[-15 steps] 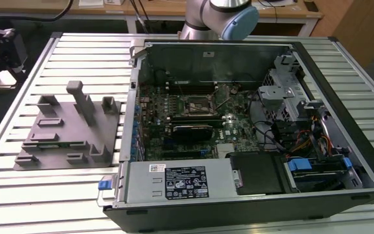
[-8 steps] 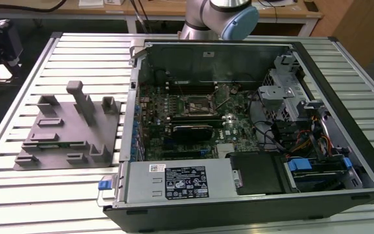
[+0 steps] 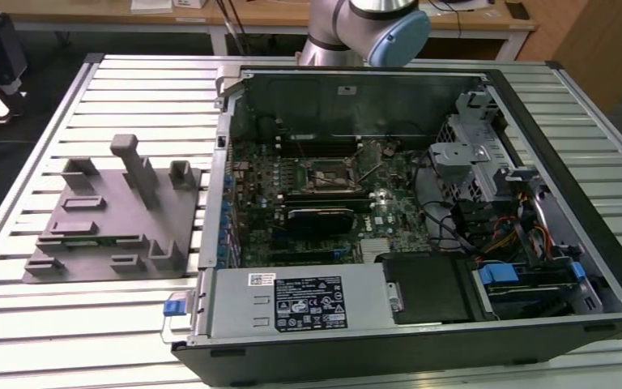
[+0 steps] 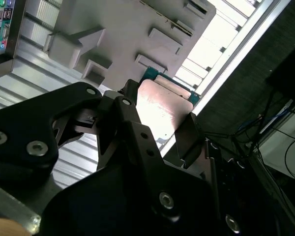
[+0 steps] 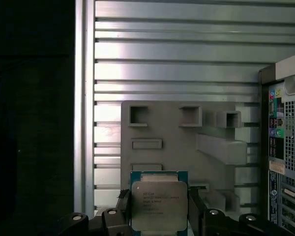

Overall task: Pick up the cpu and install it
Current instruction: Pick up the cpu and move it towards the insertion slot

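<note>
The bench is a ribbed aluminium table (image 3: 95, 324), with wooden desks behind it. The gripper (image 5: 160, 216) is closed only part-way, on the cpu (image 5: 160, 204). One black finger (image 5: 124, 206) presses one edge and its partner presses the opposite edge. The silvery lid faces the first wrist view, with a thin green edge showing round it. I judge the edge hold is deliberate: it keeps the pads off both flat faces and holds the chip square to the wrist, so it can go down flat.

In the second wrist view the same chip (image 4: 160, 110) sits clamped between the dark fingers and glares under the room light.

Behind the chip in both wrist views lies the grey fixture plate (image 5: 172, 132) with its pockets and upright posts. It sits on the table just beside the open computer case (image 3: 419, 340), on the side where the case's rear ports are. So the cpu is in the air, outside the case and over the fixture-plate side of it — not yet over the board.

The case lies on its side with the panel off, presumably so the motherboard (image 3: 387, 219) faces up for a vertical approach. The dark square socket (image 3: 327, 172) sits near the middle of the case. I cannot tell whether its frame is raised. The arm (image 3: 359, 24) stands at the far side of the case.
</note>
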You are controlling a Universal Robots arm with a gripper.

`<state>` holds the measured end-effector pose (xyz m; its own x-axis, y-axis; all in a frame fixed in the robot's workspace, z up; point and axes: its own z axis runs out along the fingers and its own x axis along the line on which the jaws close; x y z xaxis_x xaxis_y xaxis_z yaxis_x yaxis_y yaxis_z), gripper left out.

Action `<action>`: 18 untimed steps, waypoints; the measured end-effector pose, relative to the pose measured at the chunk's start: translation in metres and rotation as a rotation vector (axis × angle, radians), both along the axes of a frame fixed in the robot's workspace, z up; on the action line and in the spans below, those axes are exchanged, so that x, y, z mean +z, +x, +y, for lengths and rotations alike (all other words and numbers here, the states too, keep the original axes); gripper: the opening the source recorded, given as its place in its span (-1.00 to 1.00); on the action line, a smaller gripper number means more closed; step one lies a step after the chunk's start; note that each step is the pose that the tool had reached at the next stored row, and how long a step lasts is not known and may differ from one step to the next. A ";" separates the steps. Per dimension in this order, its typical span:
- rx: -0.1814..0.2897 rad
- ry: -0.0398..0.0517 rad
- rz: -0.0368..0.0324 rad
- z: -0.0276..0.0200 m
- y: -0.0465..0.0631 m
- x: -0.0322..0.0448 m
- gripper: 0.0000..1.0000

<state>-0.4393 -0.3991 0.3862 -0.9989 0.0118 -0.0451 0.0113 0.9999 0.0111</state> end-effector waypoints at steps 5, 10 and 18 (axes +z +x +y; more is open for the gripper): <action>0.000 0.0001 -0.0008 0.0000 0.000 0.0087 0.08; 0.000 -0.0001 -0.0003 0.0001 0.001 0.0092 0.08; 0.000 0.0000 -0.0006 0.0000 0.015 0.0090 0.08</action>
